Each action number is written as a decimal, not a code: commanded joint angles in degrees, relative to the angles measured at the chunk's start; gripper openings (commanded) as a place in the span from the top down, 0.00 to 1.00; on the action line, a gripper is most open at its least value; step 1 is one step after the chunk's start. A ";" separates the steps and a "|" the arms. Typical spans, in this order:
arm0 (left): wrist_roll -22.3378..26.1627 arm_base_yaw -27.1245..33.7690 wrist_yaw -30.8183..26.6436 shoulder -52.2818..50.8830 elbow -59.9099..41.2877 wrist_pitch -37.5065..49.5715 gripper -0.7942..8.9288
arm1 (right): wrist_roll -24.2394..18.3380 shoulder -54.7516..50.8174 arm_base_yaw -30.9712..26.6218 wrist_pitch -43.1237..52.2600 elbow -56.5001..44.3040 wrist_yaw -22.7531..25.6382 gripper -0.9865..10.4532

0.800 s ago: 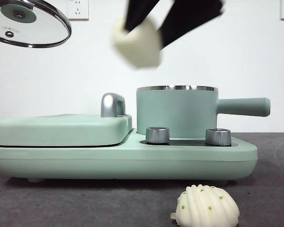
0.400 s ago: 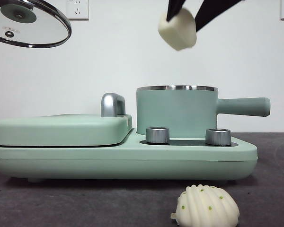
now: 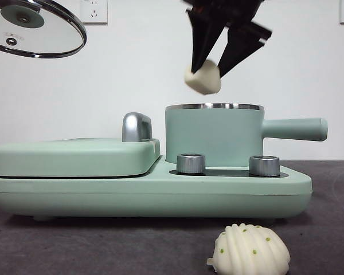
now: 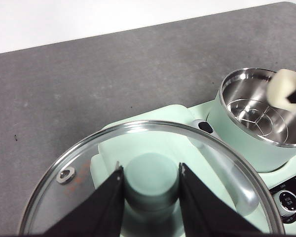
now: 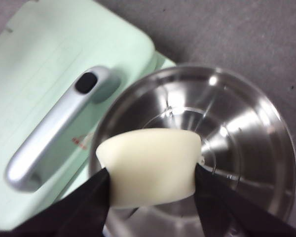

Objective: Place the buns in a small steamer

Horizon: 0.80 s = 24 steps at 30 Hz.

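The right gripper (image 3: 209, 64) is pinching the smooth bun (image 3: 203, 78) just above the open steamer (image 3: 214, 136). The left gripper (image 4: 150, 178) is clamping the lid knob (image 4: 151, 181). The ribbed bun (image 3: 250, 250) is lying on the table (image 3: 103, 246).

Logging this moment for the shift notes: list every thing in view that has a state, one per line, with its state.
small steamer: uncovered, nothing inside, seated on the cooker base.
glass lid: off the steamer, held up by its knob in the left gripper.
smooth bun: clamped in the right gripper, in the air above the steamer's rim.
ribbed bun: lying on the table, untouched.
griddle cover: closed.
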 commanded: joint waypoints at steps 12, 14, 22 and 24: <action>-0.37 -0.09 0.09 0.04 0.87 1.75 0.90 | -3.48 10.21 -0.61 2.36 3.65 0.52 0.71; -0.28 -0.09 0.09 0.04 0.87 1.75 0.90 | -4.31 10.95 -0.55 2.99 3.63 1.40 0.71; -0.22 -0.09 0.09 0.04 0.87 1.75 0.90 | -5.70 11.96 -0.44 4.44 3.63 3.02 0.68; -0.22 -0.09 0.09 0.04 0.87 1.75 0.90 | -5.73 12.09 -0.44 4.44 3.63 3.04 0.66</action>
